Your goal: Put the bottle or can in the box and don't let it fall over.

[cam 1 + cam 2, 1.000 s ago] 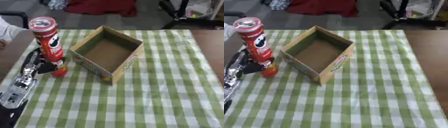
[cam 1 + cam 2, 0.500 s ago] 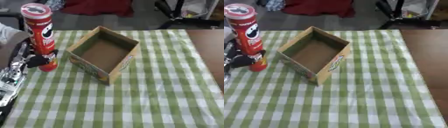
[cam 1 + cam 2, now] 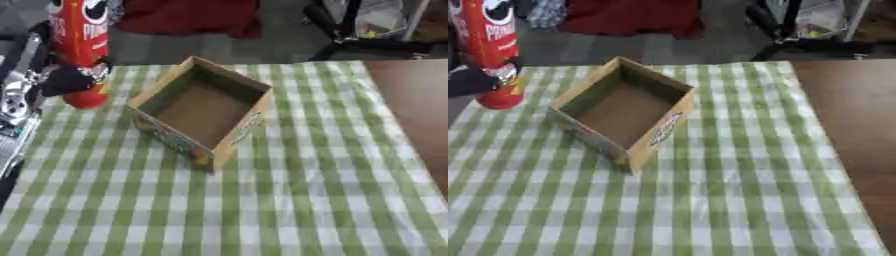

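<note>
At the far left, the left hand is seen with its fingers clamped on the lower part of the red can, which is held upright just left of the box on the green-checked worktop. The can is best kept vertical, carried over the near wall, and lowered flat onto the box floor.

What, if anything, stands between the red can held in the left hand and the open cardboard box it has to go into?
Nothing visible stands in the way. The left hand holds the red can upright just left of the cardboard box. Only checked tablecloth lies between them. The box is open at the top and looks empty, though the can must clear its near wall.
</note>
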Controlling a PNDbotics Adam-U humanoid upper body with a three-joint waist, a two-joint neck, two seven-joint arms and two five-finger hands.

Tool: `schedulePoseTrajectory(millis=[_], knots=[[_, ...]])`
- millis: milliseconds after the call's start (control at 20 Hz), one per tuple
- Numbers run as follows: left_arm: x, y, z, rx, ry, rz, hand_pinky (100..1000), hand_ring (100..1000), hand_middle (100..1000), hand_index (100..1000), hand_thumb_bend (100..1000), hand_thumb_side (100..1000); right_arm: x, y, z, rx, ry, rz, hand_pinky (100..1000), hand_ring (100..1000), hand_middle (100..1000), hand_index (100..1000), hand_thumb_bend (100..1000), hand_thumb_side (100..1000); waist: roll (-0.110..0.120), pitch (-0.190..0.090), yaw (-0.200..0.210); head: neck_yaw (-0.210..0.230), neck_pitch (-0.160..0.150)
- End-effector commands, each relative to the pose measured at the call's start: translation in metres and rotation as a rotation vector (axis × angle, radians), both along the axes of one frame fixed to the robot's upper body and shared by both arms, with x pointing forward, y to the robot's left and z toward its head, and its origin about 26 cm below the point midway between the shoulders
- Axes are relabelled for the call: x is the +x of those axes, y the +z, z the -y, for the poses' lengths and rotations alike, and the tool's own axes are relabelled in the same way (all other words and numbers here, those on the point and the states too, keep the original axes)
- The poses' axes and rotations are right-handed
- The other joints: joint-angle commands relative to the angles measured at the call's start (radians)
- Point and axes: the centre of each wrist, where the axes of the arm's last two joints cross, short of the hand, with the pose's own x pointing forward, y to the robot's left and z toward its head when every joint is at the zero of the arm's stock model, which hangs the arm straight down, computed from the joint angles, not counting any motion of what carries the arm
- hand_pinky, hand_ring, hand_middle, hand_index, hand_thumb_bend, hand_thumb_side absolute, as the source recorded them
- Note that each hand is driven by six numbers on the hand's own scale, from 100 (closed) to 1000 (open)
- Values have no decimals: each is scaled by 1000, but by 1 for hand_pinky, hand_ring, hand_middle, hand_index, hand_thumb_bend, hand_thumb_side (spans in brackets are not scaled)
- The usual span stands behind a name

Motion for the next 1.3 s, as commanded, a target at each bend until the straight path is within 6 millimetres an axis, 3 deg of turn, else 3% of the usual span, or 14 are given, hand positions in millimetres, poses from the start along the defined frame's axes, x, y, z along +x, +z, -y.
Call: schedulePoseTrajectory(millis=[50, 650, 1300], knots=[[0, 18, 10, 1, -18, 43, 627, 392, 419, 403, 100, 100, -3, 15, 2, -38, -6, 33, 870, 851, 802, 922, 100, 529, 0, -20, -3, -2, 1], [23, 16, 52, -86, -86, 26, 627, 360, 370, 356, 100, 100, -1, 17, -1, -34, 8, 35, 873, 851, 802, 923, 100, 529, 0, -17, -13, -2, -4], [43, -6, 108, -241, -209, 31, 633, 374, 379, 368, 100, 100, 3, 21, -8, -26, 42, 48, 875, 850, 801, 924, 100, 530, -9, 8, -40, 15, -39]])
